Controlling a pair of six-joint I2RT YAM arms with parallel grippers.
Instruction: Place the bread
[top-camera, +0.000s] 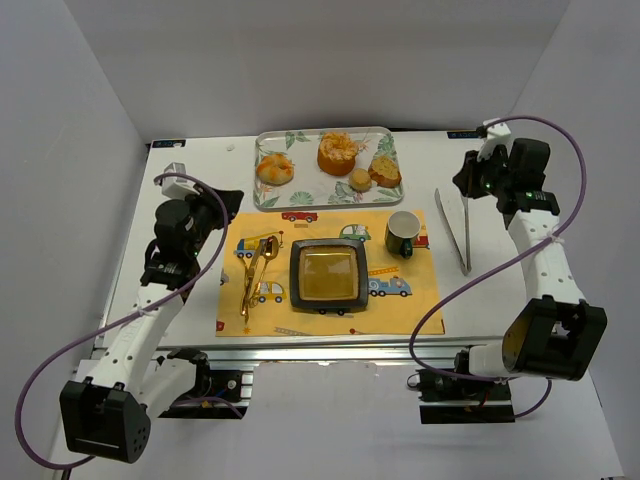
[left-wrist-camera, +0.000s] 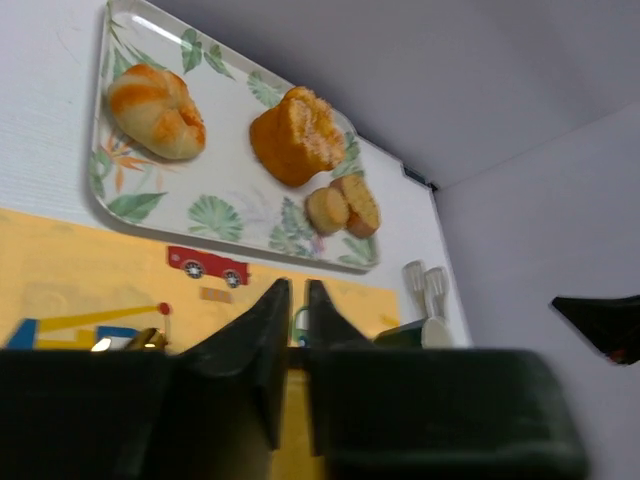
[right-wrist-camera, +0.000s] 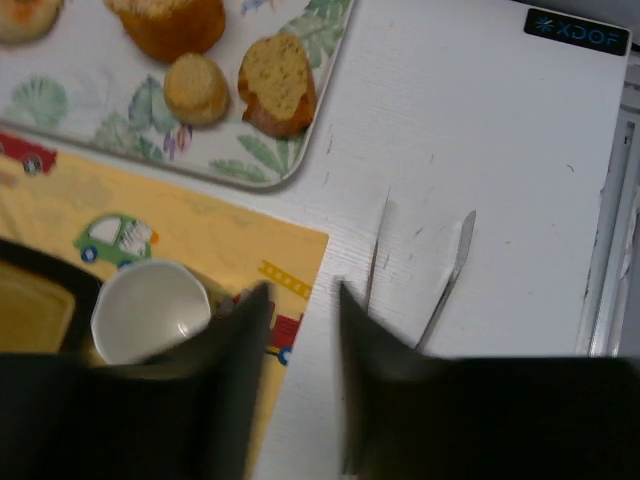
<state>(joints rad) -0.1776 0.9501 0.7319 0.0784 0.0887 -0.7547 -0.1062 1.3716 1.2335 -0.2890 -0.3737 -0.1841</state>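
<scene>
Several breads lie on a leaf-patterned tray (top-camera: 300, 196) at the back: a golden roll (top-camera: 274, 168), an orange muffin (top-camera: 338, 152), a small bun (top-camera: 360, 180) and a bread slice (top-camera: 385, 170). A black square plate (top-camera: 328, 276) sits empty on the yellow placemat (top-camera: 395, 305). My left gripper (top-camera: 236, 200) hovers left of the tray, shut and empty; its wrist view shows the roll (left-wrist-camera: 155, 110) and muffin (left-wrist-camera: 297, 135) ahead of it (left-wrist-camera: 298, 290). My right gripper (top-camera: 462, 182) is open and empty, above the table right of the tray, near the slice (right-wrist-camera: 275, 85).
A green mug (top-camera: 402, 233) stands right of the plate. Gold cutlery (top-camera: 255, 272) lies on the mat's left side. Metal tongs (top-camera: 455, 228) lie on the white table at the right, just beyond my right gripper (right-wrist-camera: 302, 290). White walls enclose the table.
</scene>
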